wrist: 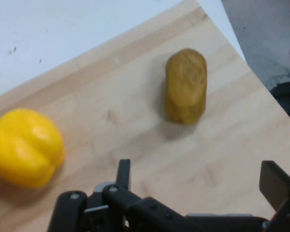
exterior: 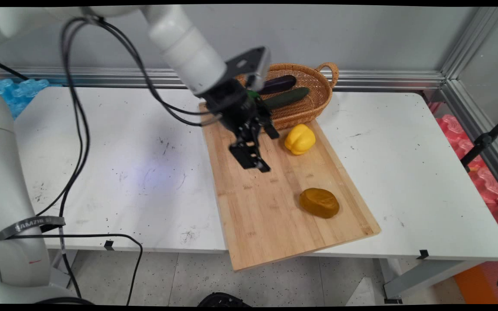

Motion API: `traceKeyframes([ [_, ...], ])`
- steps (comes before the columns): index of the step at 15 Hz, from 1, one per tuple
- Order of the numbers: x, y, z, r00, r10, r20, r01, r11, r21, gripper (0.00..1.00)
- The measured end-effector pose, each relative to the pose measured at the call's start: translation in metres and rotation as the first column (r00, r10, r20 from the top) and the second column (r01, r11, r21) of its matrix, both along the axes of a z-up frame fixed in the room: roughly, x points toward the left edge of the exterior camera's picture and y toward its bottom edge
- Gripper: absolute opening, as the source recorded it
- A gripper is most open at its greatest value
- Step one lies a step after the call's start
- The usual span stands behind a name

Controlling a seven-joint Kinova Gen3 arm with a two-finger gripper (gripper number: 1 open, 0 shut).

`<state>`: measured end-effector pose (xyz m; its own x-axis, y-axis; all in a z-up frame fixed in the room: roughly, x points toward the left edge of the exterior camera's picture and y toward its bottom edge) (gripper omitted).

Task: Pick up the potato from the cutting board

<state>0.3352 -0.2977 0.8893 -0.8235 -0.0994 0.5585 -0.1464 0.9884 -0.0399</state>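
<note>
Robot lab: aluminium-framed enclosure [exterior: 461, 56], scuffed white table [exterior: 102, 164], foam floor mats [exterior: 482, 172].

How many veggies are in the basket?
2 show: a dark purple eggplant at the back of the wicker basket, and a green cucumber in front of it. The arm may hide more.

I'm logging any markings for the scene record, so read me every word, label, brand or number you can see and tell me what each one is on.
Grey strap around the black cables at the lower left: white lettering, too small and skewed to read.
Cutting board, yellow pepper, brown potato, basket and gripper: no text visible in either view.
</note>
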Motion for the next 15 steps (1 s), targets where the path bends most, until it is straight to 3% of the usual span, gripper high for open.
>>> traceKeyframes([
  [15,-0.103,-0.034,-0.095,0.995,-0.096,0.019,0.095,0.994,0.060,1.00],
])
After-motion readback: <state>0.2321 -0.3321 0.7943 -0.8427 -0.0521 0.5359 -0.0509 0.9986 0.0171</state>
